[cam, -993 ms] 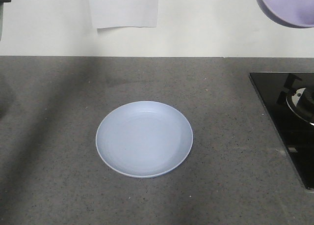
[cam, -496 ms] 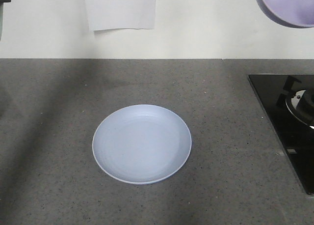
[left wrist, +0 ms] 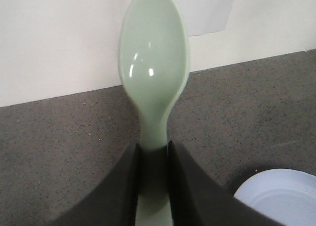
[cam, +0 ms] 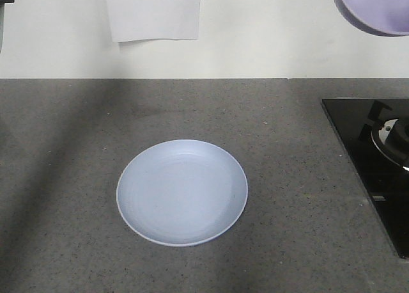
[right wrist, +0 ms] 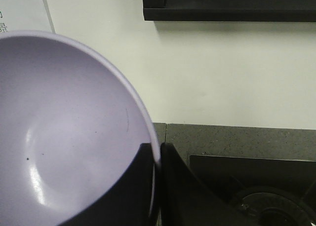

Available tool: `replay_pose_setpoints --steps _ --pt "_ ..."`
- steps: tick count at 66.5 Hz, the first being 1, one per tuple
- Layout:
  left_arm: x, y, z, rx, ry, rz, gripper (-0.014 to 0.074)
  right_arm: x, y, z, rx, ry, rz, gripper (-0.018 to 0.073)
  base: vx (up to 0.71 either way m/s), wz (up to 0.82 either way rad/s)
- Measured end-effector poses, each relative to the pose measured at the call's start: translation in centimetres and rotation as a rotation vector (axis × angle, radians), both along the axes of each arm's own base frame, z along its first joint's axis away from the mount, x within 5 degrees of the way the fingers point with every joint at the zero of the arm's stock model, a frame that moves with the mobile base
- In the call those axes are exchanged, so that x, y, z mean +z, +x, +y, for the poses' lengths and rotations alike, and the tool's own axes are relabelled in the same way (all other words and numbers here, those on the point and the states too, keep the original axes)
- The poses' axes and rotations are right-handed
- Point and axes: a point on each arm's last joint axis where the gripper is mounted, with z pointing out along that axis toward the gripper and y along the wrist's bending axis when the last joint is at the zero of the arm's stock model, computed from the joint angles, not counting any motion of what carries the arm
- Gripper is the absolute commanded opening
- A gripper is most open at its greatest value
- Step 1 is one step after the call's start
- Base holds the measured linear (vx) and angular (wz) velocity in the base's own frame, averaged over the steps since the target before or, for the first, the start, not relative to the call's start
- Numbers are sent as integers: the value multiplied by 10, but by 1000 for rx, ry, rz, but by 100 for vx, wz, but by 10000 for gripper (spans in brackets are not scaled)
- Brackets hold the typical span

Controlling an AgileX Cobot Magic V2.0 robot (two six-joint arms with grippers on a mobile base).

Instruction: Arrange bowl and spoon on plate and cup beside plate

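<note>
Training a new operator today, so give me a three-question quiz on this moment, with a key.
1. Which pincer grips the spoon, and which grips the bowl?
2. True or false: the plate already has something resting on it.
3. What sits on the counter at the right edge of the front view? A) a black cooktop B) a sink C) a cutting board

Key
1. The left pincer is shut on the spoon's handle. The right pincer clamps the bowl's rim.
2. False: the plate is bare.
3. A
</note>
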Motion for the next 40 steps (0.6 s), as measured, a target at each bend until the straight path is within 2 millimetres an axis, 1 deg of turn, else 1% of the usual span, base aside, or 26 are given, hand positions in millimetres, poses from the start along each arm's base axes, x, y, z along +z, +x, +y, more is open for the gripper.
replay_pose_setpoints --steps 40 --pt "0 0 0 0 0 0 -6 0 0 0 0 0 0 -11 1 -2"
